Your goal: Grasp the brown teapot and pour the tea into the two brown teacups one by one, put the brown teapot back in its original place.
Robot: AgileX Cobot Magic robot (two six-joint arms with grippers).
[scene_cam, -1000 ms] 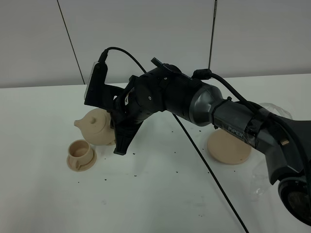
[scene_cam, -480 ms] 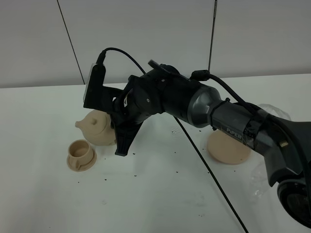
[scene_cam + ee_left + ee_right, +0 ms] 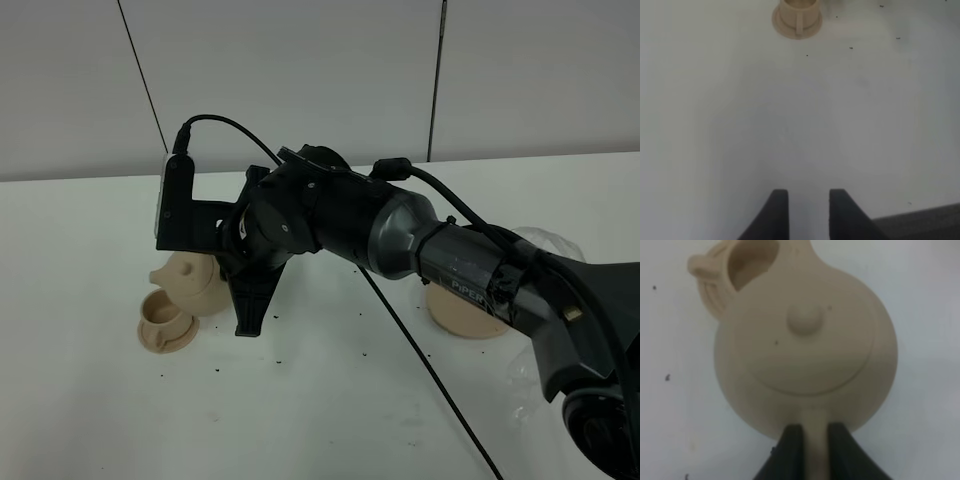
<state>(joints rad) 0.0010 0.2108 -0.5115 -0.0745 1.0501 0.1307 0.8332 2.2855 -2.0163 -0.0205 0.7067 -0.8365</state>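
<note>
Teapot (image 3: 190, 285): from the high camera I count one, squat and matte tan, with its short spout pointing left. It sits just behind the single teacup (image 3: 163, 315) I can see there, on its saucer (image 3: 165, 345). My right arm (image 3: 400, 240) reaches across and hides the pot's handle side, so I can't tell whether the pot rests on the table. One round plate (image 3: 470, 318) lies well apart on the right, partly behind the arm. On the left wrist camera I count one far cup (image 3: 797, 15), cut off at the frame edge; the left gripper (image 3: 809, 212) shows a narrow gap with nothing in it. On the right wrist camera there is one teapot, its knobbed lid (image 3: 805, 320) facing me, and the right gripper (image 3: 813, 435) clamps its loop handle. One blurred cup (image 3: 747, 262) by the spout is cropped.
</note>
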